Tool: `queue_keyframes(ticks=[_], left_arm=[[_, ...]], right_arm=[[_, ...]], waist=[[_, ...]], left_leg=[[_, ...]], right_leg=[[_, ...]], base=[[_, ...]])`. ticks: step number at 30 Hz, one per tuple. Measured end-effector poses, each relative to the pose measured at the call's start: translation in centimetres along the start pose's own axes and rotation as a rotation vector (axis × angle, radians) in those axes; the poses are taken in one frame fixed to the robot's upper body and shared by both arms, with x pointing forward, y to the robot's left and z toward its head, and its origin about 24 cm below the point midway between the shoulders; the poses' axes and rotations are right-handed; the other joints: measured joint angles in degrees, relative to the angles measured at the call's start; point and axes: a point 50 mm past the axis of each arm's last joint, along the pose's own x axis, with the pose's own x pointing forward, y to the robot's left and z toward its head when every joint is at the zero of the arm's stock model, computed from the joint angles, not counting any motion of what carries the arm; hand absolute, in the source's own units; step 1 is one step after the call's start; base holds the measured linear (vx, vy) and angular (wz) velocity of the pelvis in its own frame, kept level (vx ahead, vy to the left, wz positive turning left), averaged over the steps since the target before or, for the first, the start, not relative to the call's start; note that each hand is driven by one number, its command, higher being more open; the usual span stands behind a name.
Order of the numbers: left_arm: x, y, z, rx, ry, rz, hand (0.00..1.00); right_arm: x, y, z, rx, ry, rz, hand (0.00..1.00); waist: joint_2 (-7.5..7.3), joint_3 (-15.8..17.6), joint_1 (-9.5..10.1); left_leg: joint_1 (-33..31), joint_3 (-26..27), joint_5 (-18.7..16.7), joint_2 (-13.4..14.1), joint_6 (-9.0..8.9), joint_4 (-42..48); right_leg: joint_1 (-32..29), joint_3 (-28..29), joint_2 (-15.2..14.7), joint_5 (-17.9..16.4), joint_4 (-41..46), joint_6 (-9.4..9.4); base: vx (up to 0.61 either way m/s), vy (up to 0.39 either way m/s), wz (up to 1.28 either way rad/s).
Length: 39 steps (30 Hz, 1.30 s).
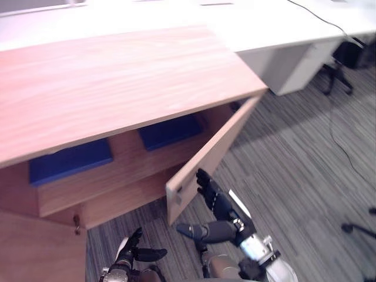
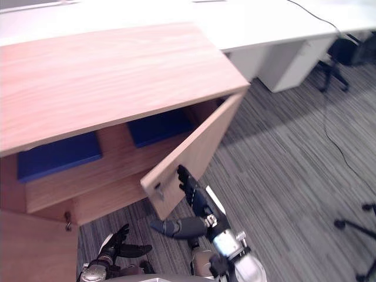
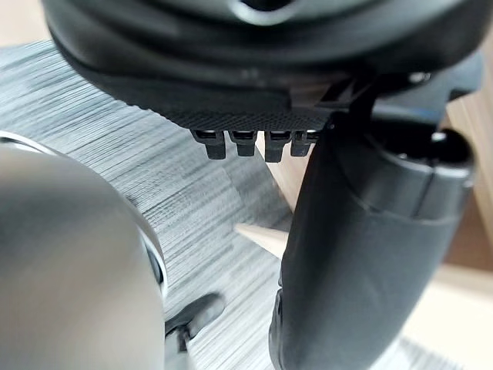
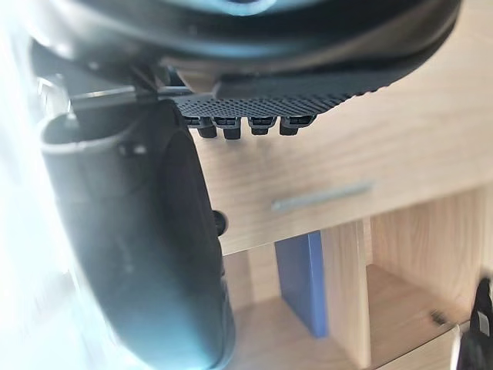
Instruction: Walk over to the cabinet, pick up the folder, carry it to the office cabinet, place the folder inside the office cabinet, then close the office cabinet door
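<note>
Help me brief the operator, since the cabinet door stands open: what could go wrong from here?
1. The right hand holds straight fingers by the free edge of the door; a push may slip off, or the fingers could get caught as it shuts.
2. The blue folder nearest the door lies set back from the shelf front; if it slides out, the door may jam on it.
3. The left hand hangs low and open, offering no backup.

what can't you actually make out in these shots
Blue folders: rear parts hidden under the cabinet top, eye views.
Right hand against the door: contact unclear, right wrist view blocked by the hand's bulk.
Left end of the cabinet top: cut off by the picture edge, eye views.
</note>
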Motion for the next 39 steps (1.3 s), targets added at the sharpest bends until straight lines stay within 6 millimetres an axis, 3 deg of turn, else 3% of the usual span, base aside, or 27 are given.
queue_keyframes(ticks=[2,6,7,10,13,17,23,26,28,32,39], left_arm=[[0.0,0.1,0.1,-0.004,-0.002,0.012,1.0],[0.1,0.2,0.4,-0.041,-0.015,0.034,1.0],[-0.1,0.4,0.2,-0.068,-0.014,0.051,1.0],[-0.2,0.5,0.0,-0.099,-0.008,0.07,1.0],[-0.3,0.1,-0.2,-0.172,-0.002,0.087,1.0],[-0.9,0.4,-1.3,-0.284,0.023,0.134,1.0],[-1.4,3.1,-0.8,-0.46,-0.041,0.275,1.0],[-1.8,5.8,0.7,-0.517,-0.138,0.368,1.0],[-2.6,9.0,2.7,-0.525,-0.253,0.445,1.0],[-4.4,14.3,6.7,-0.446,-0.454,0.544,1.0],[-6.0,18.4,12.6,-0.315,-0.655,0.604,1.0]], right_arm=[[2.6,-1.7,0.1,-0.011,-0.033,-0.091,1.0],[5.8,-5.3,0.1,-0.009,-0.051,-0.295,1.0],[5.4,-7.2,-0.5,0.019,-0.037,-0.443,1.0],[5.2,-9.9,-2.2,-0.004,0.074,-0.566,1.0],[4.7,-11.3,-2.9,-0.014,0.126,-0.643,1.0],[4.1,-11.0,-4.3,-0.002,0.185,-0.652,1.0],[1.8,-8.9,-9.6,-0.07,0.468,-0.533,1.0],[1.7,-6.6,-11.6,-0.046,0.563,-0.452,1.0],[1.8,-5.4,-12.4,-0.022,0.606,-0.425,1.0],[2.0,-5.5,-12.3,-0.032,0.606,-0.427,1.0],[1.7,-6.3,-12.1,-0.05,0.607,-0.436,1.0]], waist=[[0.09,0.0,0.84],[0.62,-0.2,3.37],[0.84,-0.3,3.91],[1.44,-0.1,4.65],[2.93,0.1,6.2],[4.17,0.1,7.28],[5.54,0.7,11.39],[7.13,1.4,13.38],[7.57,1.6,14.63],[7.61,1.7,15.73],[7.45,1.7,15.63]], left_leg=[[-0.7,-3.3,1.7,-1.5,0.43,-1.7],[-2.1,-8.0,4.6,-3.5,0.7,-4.6],[-2.3,-9.6,5.9,-4.2,0.78,-6.0],[-2.6,-11.8,8.1,-5.2,0.32,-9.0],[-2.7,-14.8,11.1,-6.0,0.23,-12.7],[-2.4,-19.8,14.2,-6.6,0.19,-16.2],[-0.9,-28.2,17.3,-7.0,-0.31,-20.0],[-0.8,-32.1,18.8,-7.2,-0.54,-22.0],[-1.5,-34.9,19.3,-7.6,-0.66,-22.1],[-2.2,-38.0,19.9,-8.2,-0.74,-22.1],[-2.2,-38.7,20.2,-8.4,-0.6,-22.4]], right_leg=[[0.5,-3.3,-1.2,-0.5,0.0,0.17],[0.4,-8.2,-2.5,-0.8,0.0,0.26],[0.4,-9.7,-3.0,-0.9,0.1,0.26],[0.1,-12.0,-3.7,-1.6,0.2,0.37],[-0.2,-14.8,-4.2,-2.5,0.2,0.72],[1.0,-20.0,-4.2,-2.9,0.4,0.9],[5.2,-29.2,-4.2,-5.3,0.5,0.86],[6.2,-33.1,-4.3,-6.5,1.2,0.81],[6.8,-35.8,-4.4,-7.1,1.3,0.74],[7.3,-38.2,-4.8,-8.0,2.2,0.68],[7.7,-38.2,-5.1,-8.6,2.3,0.49]], base=[[-0.02,0.01,0.78],[-0.04,-0.011,0.78],[-0.05,-0.018,0.5],[-0.07,-0.016,0.5],[-0.05,-0.023,0.56],[0.01,-0.029,0.6],[0.03,-0.046,0.82],[0.01,-0.029,0.69],[0.01,-0.015,0.61],[-0.01,0.01,0.43],[-0.05,0.021,0.09]])
